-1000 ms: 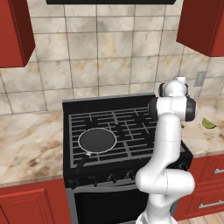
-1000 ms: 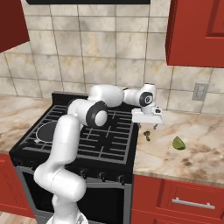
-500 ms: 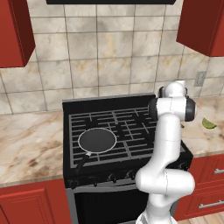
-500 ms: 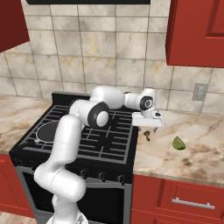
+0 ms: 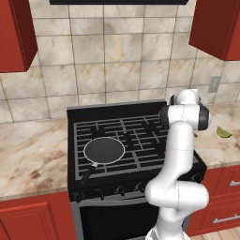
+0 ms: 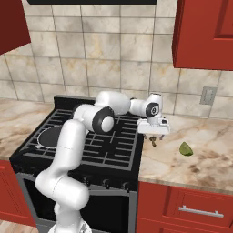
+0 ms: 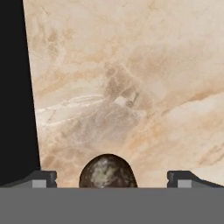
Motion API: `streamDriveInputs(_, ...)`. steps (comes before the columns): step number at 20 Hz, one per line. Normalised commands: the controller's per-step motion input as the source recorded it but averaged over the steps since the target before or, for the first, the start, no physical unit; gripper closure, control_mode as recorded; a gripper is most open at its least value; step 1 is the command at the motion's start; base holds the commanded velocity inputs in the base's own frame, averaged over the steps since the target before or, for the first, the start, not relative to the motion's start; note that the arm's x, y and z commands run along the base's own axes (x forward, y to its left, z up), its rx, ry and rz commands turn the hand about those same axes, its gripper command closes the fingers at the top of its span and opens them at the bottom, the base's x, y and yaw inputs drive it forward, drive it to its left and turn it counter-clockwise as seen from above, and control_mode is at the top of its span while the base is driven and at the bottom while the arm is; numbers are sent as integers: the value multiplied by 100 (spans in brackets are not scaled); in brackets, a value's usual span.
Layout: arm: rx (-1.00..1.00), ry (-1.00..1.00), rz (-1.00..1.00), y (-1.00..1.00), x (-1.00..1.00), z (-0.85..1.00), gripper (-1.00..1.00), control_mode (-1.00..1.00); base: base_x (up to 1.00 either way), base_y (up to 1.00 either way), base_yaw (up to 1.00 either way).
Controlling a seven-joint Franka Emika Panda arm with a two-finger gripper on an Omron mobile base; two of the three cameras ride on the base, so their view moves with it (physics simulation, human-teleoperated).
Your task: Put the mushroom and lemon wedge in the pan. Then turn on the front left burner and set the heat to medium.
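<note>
A: Where do we find the mushroom (image 7: 107,171)?

B: On the marble counter (image 6: 200,159), just right of the stove (image 6: 104,150). In the hand view it is a dark brown, mottled lump lying on the stone midway between the two fingertips (image 7: 43,178). In the right base view we see it as a small dark speck (image 6: 154,142) directly below the gripper (image 6: 154,135).

A: And the fingers?

B: Spread wide, one tip on each side of the mushroom with bare counter showing between each tip and the lump. We see no contact; nothing is pinched.

A: The lemon wedge?

B: On the same counter, well right of the mushroom, lying apart from the gripper: a green-yellow crescent (image 6: 185,149). In the left base view it sits at the far right edge (image 5: 223,132), past the arm (image 5: 180,154).

A: The pan?

B: We note the black pan (image 5: 103,151) on the front left burner grate, handle pointing toward the stove front, nothing inside it. In the right base view the arm hides only its right part.

A: Surroundings?

B: Tiled wall (image 5: 117,51) behind the stove, red cabinets (image 6: 205,32) above, a wall outlet (image 6: 208,95) over the counter. The knobs on the stove front are too small for us to read.
</note>
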Motion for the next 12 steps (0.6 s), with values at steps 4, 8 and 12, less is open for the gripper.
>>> streamDriveInputs(4,2,0,0,0,0,-11,-100,-100,0,0,0)
streamDriveInputs(8,3,1,0,0,-5,-13,-100,-100,0,0,0)
streamDriveInputs(12,2,1,0,0,-4,-12,-100,-100,0,0,0)
